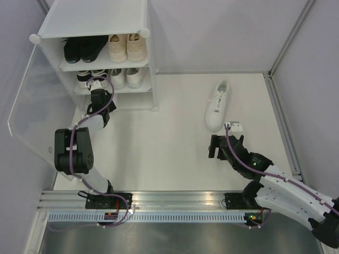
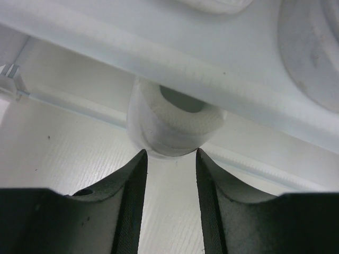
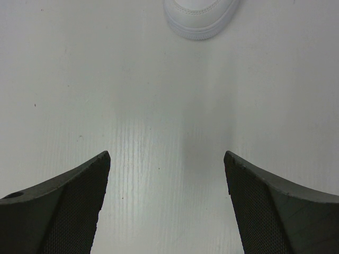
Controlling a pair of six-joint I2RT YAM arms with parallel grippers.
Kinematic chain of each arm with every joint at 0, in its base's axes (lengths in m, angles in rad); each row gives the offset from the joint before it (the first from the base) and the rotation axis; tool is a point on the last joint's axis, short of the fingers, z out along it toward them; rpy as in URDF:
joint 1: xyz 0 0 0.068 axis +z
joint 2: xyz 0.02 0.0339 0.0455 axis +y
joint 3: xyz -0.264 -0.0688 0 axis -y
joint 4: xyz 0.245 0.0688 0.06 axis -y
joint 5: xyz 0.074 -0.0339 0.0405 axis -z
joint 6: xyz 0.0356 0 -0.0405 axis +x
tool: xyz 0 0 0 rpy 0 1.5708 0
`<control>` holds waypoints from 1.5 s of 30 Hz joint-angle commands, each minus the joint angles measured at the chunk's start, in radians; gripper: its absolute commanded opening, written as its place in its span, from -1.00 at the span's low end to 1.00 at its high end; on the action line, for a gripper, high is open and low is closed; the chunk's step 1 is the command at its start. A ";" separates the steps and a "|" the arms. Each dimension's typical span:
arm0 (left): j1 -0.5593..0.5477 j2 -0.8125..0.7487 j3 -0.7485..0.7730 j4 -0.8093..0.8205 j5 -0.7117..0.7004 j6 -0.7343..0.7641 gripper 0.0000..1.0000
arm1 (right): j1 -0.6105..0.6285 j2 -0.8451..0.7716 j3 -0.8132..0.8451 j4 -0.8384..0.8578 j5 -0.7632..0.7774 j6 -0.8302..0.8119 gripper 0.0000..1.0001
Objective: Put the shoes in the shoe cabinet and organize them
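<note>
The shoe cabinet [image 1: 151, 63] stands at the back left. Its top tier holds a black pair [image 1: 82, 48] and a beige pair [image 1: 127, 47]; black-and-white [image 1: 87, 76] and white shoes [image 1: 126, 77] fill the tier below. My left gripper [image 1: 98, 94] is at the lowest tier. In the left wrist view its jaws [image 2: 170, 152] stand apart, tips at the heel of a white shoe [image 2: 169, 127] lying under the shelf [image 2: 159, 58]. One white sneaker [image 1: 218, 106] lies on the floor. Just short of its toe [image 3: 198, 18], my right gripper [image 1: 225, 144] [image 3: 167, 159] is wide open and empty.
The cabinet's frosted door [image 1: 32, 95] hangs open to the left of my left arm. Wall panels close in the floor at the back and right. A metal rail [image 1: 169, 201] with both arm bases runs along the near edge.
</note>
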 commanded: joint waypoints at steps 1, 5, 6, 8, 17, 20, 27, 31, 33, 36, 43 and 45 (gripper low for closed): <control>0.012 -0.066 -0.054 0.149 -0.001 -0.024 -0.07 | -0.003 -0.005 0.009 0.017 0.022 -0.001 0.83; 0.014 -0.093 -0.098 0.144 0.003 -0.044 -0.20 | -0.003 -0.006 0.009 0.019 0.019 -0.001 0.83; 0.014 -0.092 -0.103 0.143 0.002 -0.052 -0.24 | -0.003 -0.006 0.007 0.020 0.019 -0.001 0.82; 0.015 -0.086 -0.105 0.144 -0.001 -0.052 -0.33 | -0.003 -0.008 0.007 0.020 0.019 -0.001 0.83; 0.017 0.005 -0.005 0.110 -0.003 -0.046 -0.37 | -0.003 -0.011 0.012 0.014 0.023 0.002 0.82; 0.020 0.032 0.041 0.092 0.008 -0.044 -0.33 | -0.003 -0.006 0.012 0.014 0.023 0.002 0.83; 0.023 0.074 0.095 0.087 0.016 -0.043 -0.23 | -0.003 0.003 0.018 0.009 0.028 0.000 0.82; 0.025 0.077 0.082 0.100 0.020 -0.041 -0.18 | -0.003 0.011 0.021 0.005 0.030 0.002 0.82; 0.026 0.075 0.075 0.106 0.025 -0.038 -0.17 | -0.003 0.014 0.023 0.005 0.030 0.000 0.82; 0.029 0.062 0.063 0.113 0.037 -0.040 -0.11 | -0.003 0.020 0.035 -0.004 0.031 0.002 0.82; 0.038 0.103 0.092 0.118 0.091 -0.018 -0.02 | -0.003 0.022 0.064 -0.038 0.036 0.011 0.82; 0.038 0.114 0.093 0.124 0.105 -0.023 -0.01 | -0.003 0.020 0.067 -0.043 0.039 0.013 0.82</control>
